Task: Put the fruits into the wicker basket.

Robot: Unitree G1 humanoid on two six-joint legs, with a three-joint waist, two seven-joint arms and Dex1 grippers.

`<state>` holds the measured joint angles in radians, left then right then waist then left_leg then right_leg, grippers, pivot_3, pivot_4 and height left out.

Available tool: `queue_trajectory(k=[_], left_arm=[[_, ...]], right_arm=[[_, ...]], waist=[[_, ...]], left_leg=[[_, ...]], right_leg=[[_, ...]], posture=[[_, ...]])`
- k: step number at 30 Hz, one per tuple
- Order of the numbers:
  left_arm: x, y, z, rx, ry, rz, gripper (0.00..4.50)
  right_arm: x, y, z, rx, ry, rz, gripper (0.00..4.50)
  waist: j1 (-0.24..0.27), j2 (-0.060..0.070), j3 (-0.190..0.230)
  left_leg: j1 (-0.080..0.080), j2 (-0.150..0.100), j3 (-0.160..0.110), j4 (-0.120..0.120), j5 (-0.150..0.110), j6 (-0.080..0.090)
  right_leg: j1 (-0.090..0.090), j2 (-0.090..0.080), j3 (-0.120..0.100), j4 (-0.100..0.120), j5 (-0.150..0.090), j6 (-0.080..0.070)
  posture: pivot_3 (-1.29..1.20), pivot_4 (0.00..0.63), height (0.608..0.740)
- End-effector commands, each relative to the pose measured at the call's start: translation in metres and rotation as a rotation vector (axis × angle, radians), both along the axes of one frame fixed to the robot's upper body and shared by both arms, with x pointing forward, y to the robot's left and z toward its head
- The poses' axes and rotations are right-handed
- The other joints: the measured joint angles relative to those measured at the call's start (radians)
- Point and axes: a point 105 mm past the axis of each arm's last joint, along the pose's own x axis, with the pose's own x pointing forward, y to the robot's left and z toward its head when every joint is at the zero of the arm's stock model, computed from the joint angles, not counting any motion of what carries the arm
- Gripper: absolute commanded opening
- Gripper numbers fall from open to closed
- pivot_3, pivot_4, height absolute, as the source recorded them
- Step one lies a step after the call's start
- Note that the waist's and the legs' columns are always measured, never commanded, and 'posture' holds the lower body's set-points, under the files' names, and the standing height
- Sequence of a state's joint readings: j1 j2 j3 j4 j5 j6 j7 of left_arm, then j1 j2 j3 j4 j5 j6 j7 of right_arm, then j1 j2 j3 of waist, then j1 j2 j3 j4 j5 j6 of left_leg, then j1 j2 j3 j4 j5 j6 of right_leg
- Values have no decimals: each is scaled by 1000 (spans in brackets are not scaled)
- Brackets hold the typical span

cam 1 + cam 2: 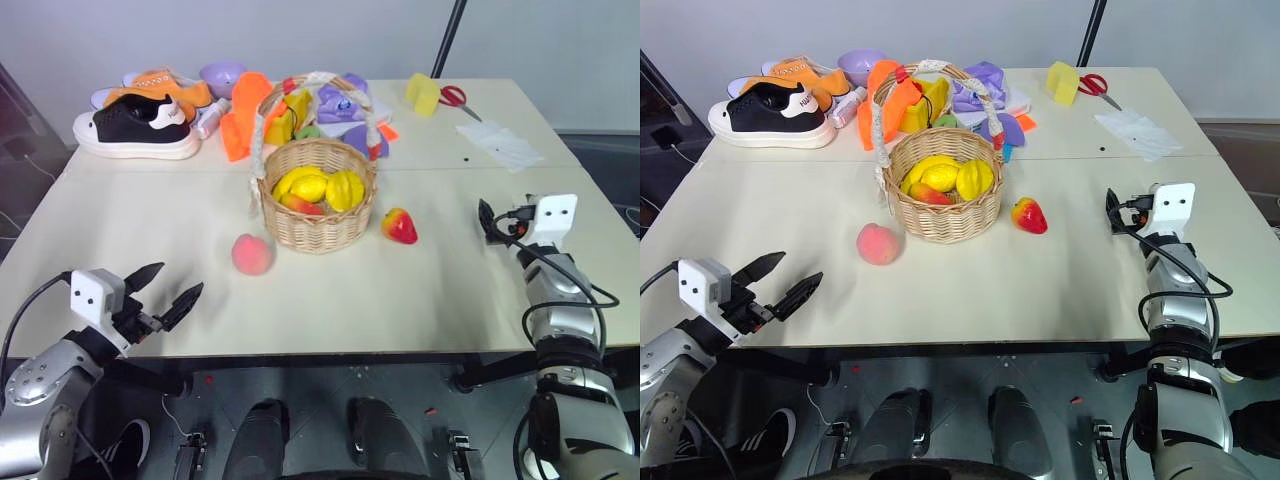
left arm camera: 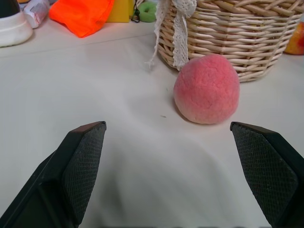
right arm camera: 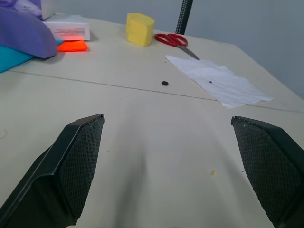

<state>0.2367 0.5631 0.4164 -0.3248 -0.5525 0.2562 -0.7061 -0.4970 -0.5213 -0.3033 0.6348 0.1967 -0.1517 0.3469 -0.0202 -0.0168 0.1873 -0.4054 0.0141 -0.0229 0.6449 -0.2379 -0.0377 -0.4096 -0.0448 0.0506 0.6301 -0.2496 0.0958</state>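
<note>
Beige counter (image 1: 420, 290) carries the wicker basket (image 1: 318, 215) mid-surface, with a lemon (image 1: 308, 187) and a starfruit (image 1: 345, 189) inside. Outside it, the peach (image 1: 252, 254) lies just beside its near-left wall and the pointed red-and-yellow fruit (image 1: 399, 226) just to its right. Left claw (image 1: 166, 290) gapes wide and empty near the front edge, facing the peach. Right claw (image 3: 171, 161) is equally spread, holding nothing.

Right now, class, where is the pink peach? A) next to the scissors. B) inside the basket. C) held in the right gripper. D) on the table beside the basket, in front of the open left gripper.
D: the peach lies on the table just outside the basket, with the left gripper open and short of it.
</note>
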Motion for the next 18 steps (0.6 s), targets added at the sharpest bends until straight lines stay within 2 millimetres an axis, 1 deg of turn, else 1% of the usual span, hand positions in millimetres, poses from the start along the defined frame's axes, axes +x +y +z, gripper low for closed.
queue_trajectory(k=[1,5,10,18], left_arm=[[1,-1,13,28,-70,-14,4500],[7,-3,13,70,-74,-19,4500],[13,-10,19,57,-92,-72,4500],[17,-14,20,43,-95,-89,4500]], right_arm=[[1,2,18,-3,-60,4,4455],[-1,10,20,-39,-72,34,4455],[-4,10,21,-35,-74,34,4455],[-6,11,21,-13,-70,36,4455]], waist=[[0,0,0],[0,0,0],[0,0,0],[0,0,0]], left_leg=[[0,0,0,0,0,0],[0,-1,0,0,0,0],[0,-1,0,0,0,0],[0,0,0,0,0,0]], right_leg=[[0,0,0,0,0,0],[0,0,0,0,0,0],[0,0,0,0,0,0],[0,0,0,0,0,0]], posture=[[0,150,740],[0,150,740],[0,150,740],[0,150,740]])
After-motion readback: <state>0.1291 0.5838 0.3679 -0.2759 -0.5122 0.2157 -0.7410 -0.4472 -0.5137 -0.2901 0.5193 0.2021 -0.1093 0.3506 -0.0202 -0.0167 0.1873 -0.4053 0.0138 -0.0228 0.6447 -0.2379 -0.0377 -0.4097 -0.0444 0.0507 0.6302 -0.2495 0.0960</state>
